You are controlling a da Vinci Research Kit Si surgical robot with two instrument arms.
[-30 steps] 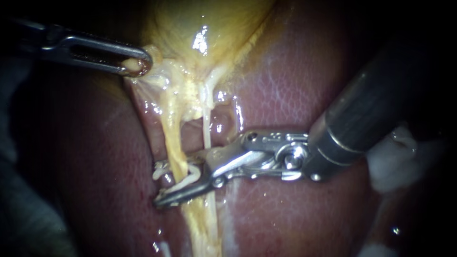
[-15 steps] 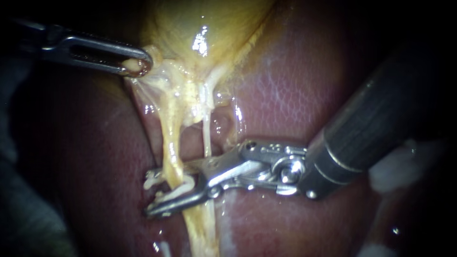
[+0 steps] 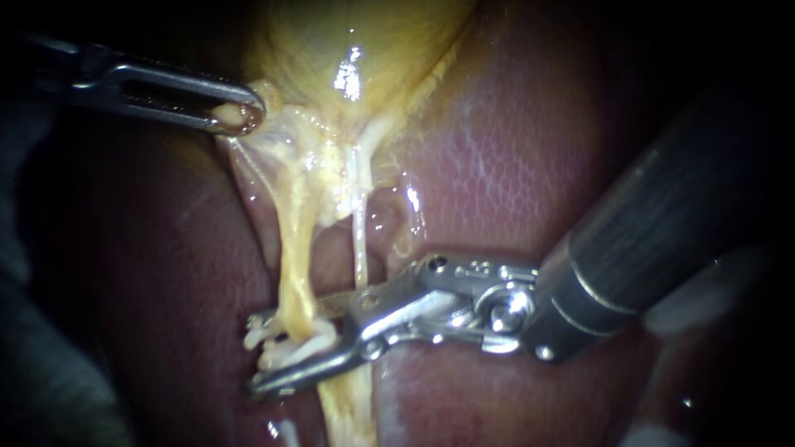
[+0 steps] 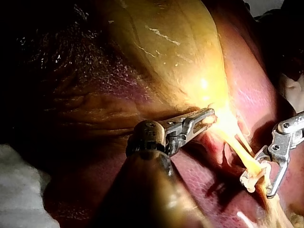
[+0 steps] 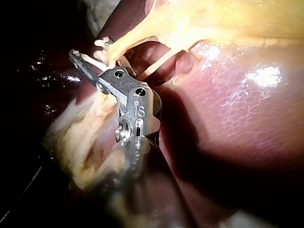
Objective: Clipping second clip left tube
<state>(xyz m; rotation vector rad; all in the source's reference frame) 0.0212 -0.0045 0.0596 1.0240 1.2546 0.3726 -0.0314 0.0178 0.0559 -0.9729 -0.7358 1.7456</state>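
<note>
my right instrument [image 3: 252, 352] | slid further across left tube [image 3: 296, 265]; jaws hold unclosed clip [image 3: 290, 354] astride it | left instrument [image 3: 236, 114] jaws clamp gallbladder [image 3: 348, 50] | squeeze looks next

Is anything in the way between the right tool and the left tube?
Nothing visible. The right tool has the left tube between its jaws, with a white clip around it.

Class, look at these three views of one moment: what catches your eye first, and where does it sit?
The right instrument reaches across the liver, its pincer holding a white clip astride the yellow left tube. At the upper left of the endoscope view, the left instrument pinches pale tissue at the foot of the glistening gallbladder.
</note>
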